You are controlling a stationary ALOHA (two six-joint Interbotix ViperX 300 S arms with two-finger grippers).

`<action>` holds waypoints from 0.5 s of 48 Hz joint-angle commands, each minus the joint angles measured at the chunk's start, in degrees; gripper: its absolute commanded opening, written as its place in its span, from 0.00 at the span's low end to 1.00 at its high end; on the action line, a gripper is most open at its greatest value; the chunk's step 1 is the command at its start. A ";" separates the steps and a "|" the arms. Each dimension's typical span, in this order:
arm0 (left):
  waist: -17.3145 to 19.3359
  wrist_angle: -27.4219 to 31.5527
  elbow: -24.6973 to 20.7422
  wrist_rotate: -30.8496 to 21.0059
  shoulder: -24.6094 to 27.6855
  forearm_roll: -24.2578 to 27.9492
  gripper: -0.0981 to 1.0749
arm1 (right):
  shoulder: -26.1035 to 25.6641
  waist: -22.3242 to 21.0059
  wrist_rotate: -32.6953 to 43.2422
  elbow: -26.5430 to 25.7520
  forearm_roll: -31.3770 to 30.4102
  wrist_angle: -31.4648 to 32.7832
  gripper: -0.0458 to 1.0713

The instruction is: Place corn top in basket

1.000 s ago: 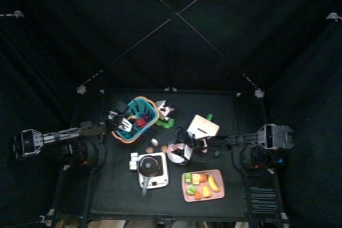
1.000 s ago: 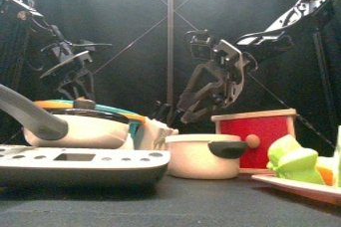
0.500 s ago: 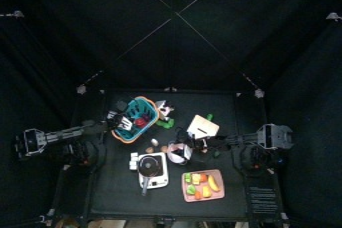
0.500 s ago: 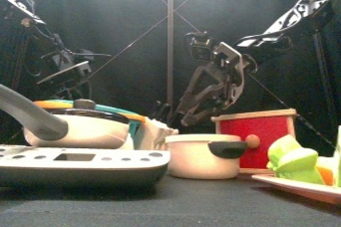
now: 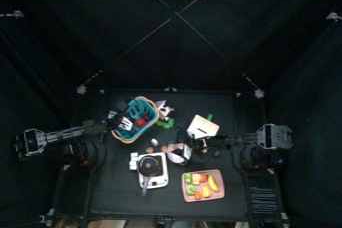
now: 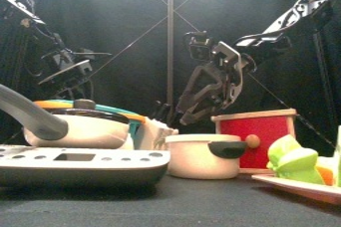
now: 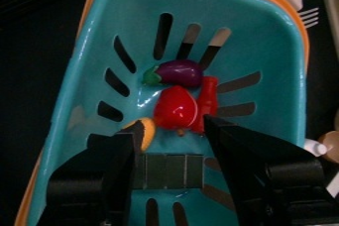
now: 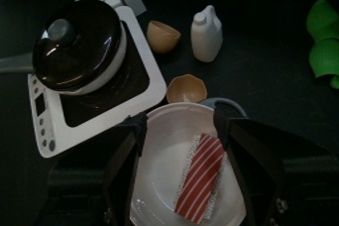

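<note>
In the top view the table's things are small but can be named: the turquoise slatted plastic basket shows with specks of colour inside. The black left gripper hangs just over that basket, its jaws blocking the near part of the floor, and the picture's edges cut the rim. Below the black right gripper, a white bowl holding a red-and-white striped strip is partly masked by the jaws and cropped by the edge. A yellow corn piece can be made out in the basket, partly behind the left jaw.
</note>
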 commanded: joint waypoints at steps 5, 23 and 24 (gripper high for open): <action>-0.09 -3.43 -0.35 0.26 0.00 0.00 0.83 | -0.97 -0.26 -0.09 -1.58 0.00 -0.18 0.84; -0.62 -4.75 -1.41 2.11 0.18 -0.62 0.83 | -0.97 -0.26 -0.09 -1.76 0.00 -0.18 0.84; -0.79 -4.92 -1.49 2.55 0.18 -0.53 0.83 | -0.97 -0.26 -0.09 -1.76 0.00 -0.26 0.84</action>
